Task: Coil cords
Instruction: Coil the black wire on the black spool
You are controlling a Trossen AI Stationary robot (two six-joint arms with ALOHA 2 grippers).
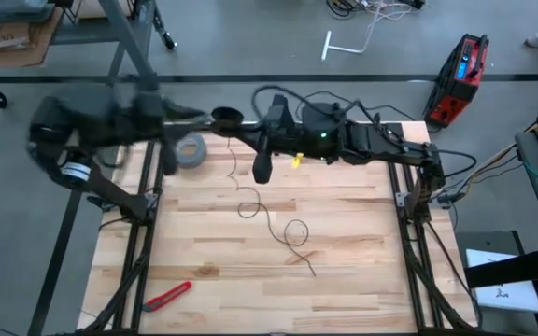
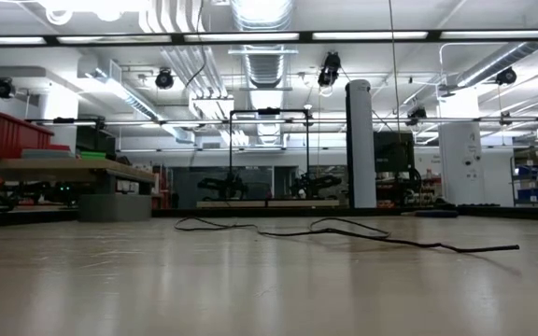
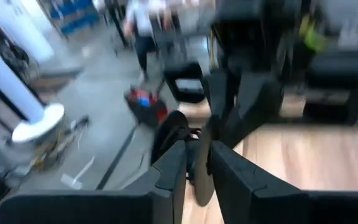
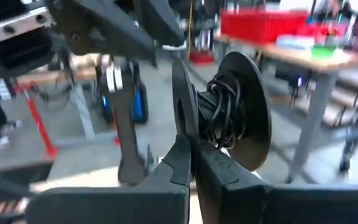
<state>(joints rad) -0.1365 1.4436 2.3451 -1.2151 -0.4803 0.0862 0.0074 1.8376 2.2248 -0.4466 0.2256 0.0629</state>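
Jaws of the right gripper (image 4: 192,163) pinch the reel (image 4: 225,111) above the bench's (image 1: 344,280) far edge, left gripper (image 3: 194,171) nearly pressed together opposite, cord (image 1: 283,233) trailing mid-bench.

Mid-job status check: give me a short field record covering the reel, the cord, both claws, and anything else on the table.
reel: held between the two arms near the far edge of the table, some cord wound on it
cord: mostly loose, lying in loops across the table's middle
right claw: shut on the reel's flange
left claw: at the reel, opposite the right claw; grip unclear
tape roll: flat on the table under the left arm
red cutter: near the left front corner
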